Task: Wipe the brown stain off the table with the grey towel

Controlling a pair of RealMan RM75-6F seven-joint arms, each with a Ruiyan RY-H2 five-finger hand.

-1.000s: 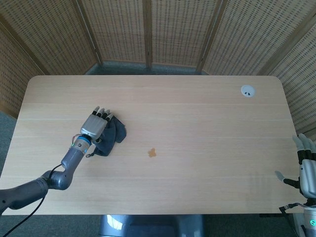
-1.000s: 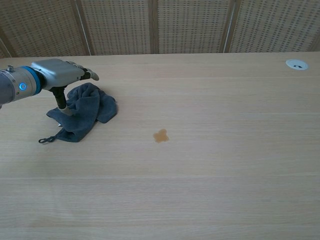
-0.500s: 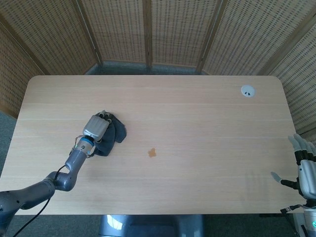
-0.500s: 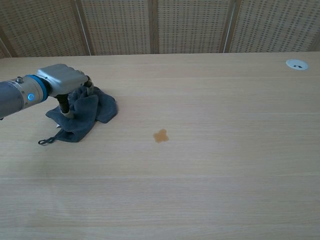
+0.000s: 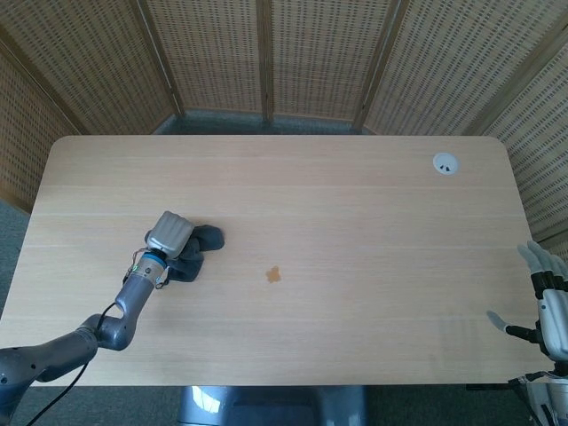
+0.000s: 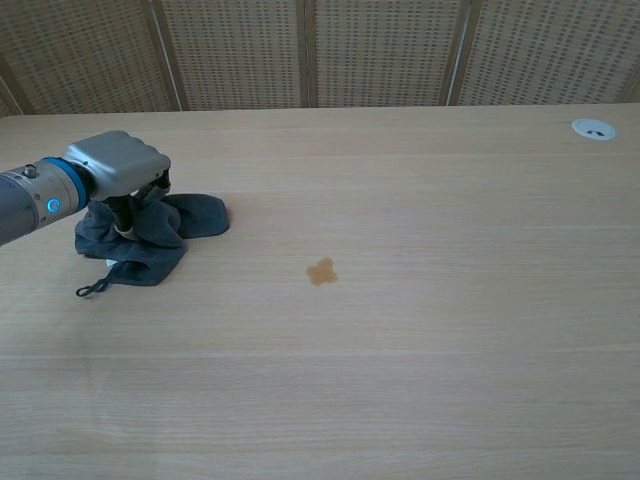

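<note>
The grey towel (image 5: pixel 197 251) (image 6: pixel 150 232) lies crumpled on the left part of the table. My left hand (image 5: pixel 170 233) (image 6: pixel 117 166) sits on top of it, fingers curled down into the cloth and gripping it. A small brown stain (image 5: pixel 274 275) (image 6: pixel 321 271) marks the table near its middle, to the right of the towel and apart from it. At the far right edge of the head view, off the table, my right hand (image 5: pixel 548 306) stands with fingers spread and nothing in it.
A white round grommet (image 5: pixel 445 163) (image 6: pixel 593 128) sits at the table's far right corner. Woven screens (image 5: pixel 266 53) stand behind the table. The light wood tabletop (image 5: pixel 373 248) stretches between stain and right edge.
My left hand has lowered onto the towel and curled its fingers into it, bunching the cloth and dragging it slightly toward me. The right hand has barely shifted.
</note>
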